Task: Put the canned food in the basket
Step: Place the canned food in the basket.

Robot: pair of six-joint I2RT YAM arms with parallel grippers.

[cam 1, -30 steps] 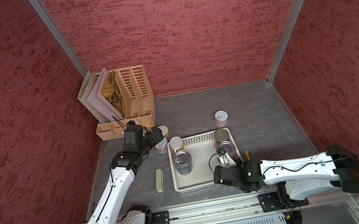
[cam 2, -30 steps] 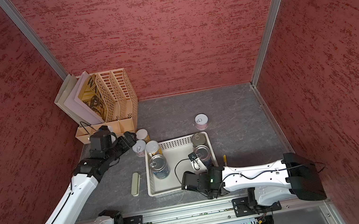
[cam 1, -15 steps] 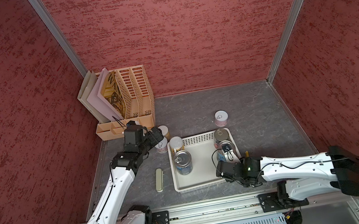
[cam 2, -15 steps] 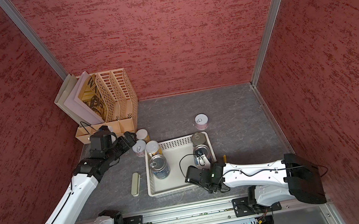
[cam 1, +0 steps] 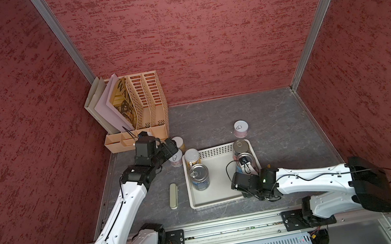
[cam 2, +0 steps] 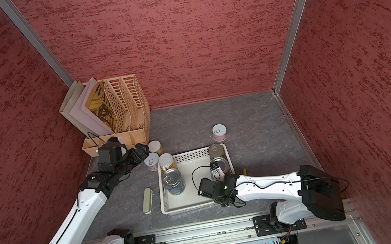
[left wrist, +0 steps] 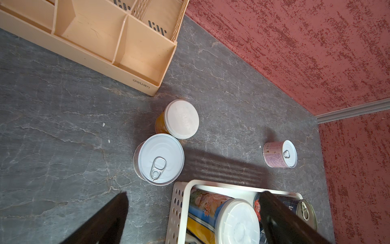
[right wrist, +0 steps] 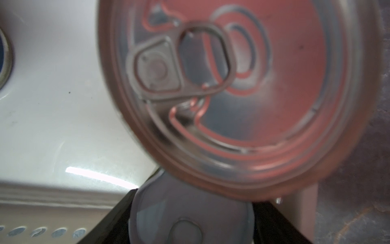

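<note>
The left gripper (left wrist: 194, 195) hangs wide open and empty over two small white-topped cans (left wrist: 161, 159) standing side by side on the table just outside the basket (cam 1: 220, 186); I judge it must next lower around one of them and close. In the basket stand the slim yellow can (cam 1: 191, 156) and three wide cans (cam 1: 200, 177), and there the right gripper (cam 1: 247, 168) is partly closed on another small can (right wrist: 190, 213), which, I think, needs setting down and release. One more small can waits on the table beyond the basket.

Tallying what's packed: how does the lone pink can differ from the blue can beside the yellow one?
The pink can is smaller than the blue can. Its top is white, the blue one's bare metal. It stands outside the basket, the blue one inside. Both stand upright.
</note>
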